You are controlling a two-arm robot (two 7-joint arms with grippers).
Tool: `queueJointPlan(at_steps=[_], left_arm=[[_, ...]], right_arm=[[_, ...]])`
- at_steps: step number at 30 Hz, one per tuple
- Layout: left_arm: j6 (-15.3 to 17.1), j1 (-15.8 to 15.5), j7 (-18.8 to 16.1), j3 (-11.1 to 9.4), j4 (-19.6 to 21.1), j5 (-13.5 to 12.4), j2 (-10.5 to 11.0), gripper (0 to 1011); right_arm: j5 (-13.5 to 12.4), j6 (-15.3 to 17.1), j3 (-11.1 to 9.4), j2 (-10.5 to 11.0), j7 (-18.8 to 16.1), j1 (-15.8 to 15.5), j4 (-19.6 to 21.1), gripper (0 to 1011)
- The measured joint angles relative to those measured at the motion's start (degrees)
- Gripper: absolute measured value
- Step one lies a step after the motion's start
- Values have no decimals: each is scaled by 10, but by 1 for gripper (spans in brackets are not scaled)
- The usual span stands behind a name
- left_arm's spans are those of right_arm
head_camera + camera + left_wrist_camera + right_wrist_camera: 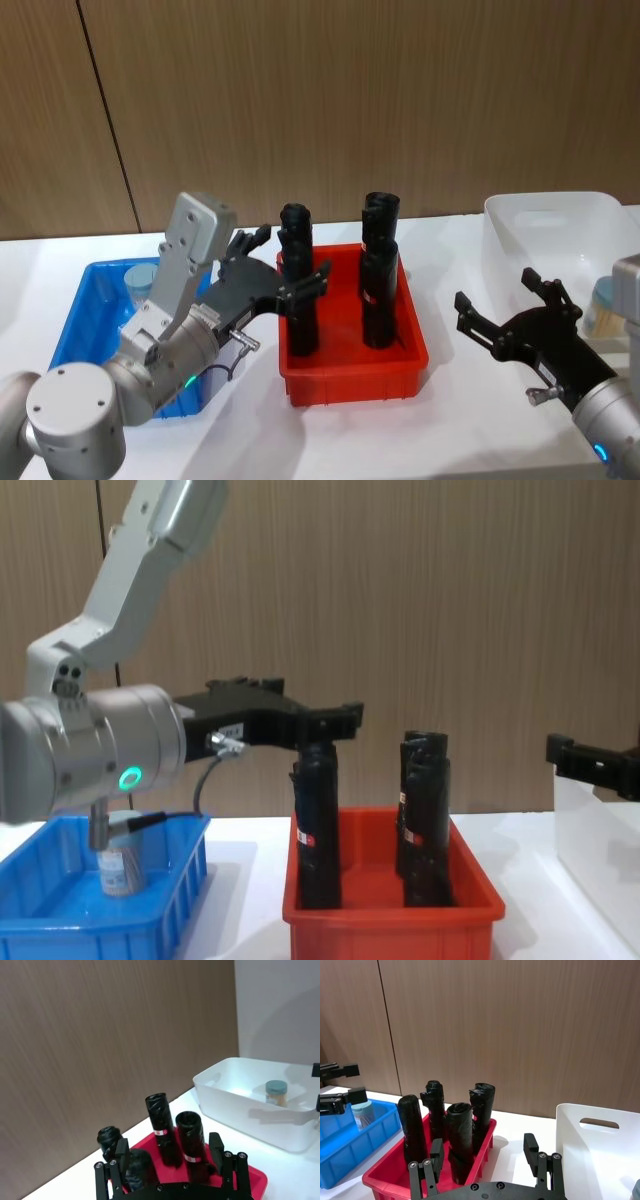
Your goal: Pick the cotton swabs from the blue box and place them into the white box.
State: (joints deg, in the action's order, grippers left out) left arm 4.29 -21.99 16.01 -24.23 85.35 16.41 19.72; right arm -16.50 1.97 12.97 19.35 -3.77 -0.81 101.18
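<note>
Clear plastic, pale blue lid: the cotton swab jar (140, 281) you want stands upright in the blue box (75, 330), toward its back, long axis vertical. The chest view shows tan-white sticks through the wall and a label band low down. It's the single jar I can see in that box. Key relation: the left gripper (285, 262) is not over it. Its fingers reach out to the right of the blue box, up around the tops of the black rolls (298, 290) in the red bin (355, 385). So the jar lies to the gripper's left and well below it, closer to the wrist than to the fingertips. Left jaws are spread wide, nothing between them. The left arm is clearly the nearer one. The right gripper (500, 300) hangs over the table (450, 400) just by the near-left corner of the white box (560, 215), well apart from the blue box, jaws also wide and empty. A second jar (603, 305) sits upright inside the white box, so I judge the task roughly half done. For the next pick you'd bring the left gripper back left over the blue box, point it down, and clamp across the round body or the lid. Watch the box's rim on the way in. The wall is smooth and round and the jar looks light, so it may slip or tip if pinched off-centre.
</note>
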Motion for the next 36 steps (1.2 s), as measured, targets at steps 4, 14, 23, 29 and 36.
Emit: queueJointPlan(at_steps=[4,14,23,29,36], left_arm=[[-6,15,-28,-3,14,-9,4,1003],[-23,56,-102,-12,52,-33,15,1003],[-34,81,-148,-18,76,-48,21,1003],[-35,84,-154,-18,78,-49,22,1003],[-35,84,-154,-18,78,-49,22,1003]], right_arm=[[0,0,0,0,0,0,1,1002],[0,0,0,0,0,0,1,1002],[0,0,0,0,-1,0,1,1002],[0,0,0,0,-1,0,0,1002],[0,0,0,0,-1,0,0,1002]])
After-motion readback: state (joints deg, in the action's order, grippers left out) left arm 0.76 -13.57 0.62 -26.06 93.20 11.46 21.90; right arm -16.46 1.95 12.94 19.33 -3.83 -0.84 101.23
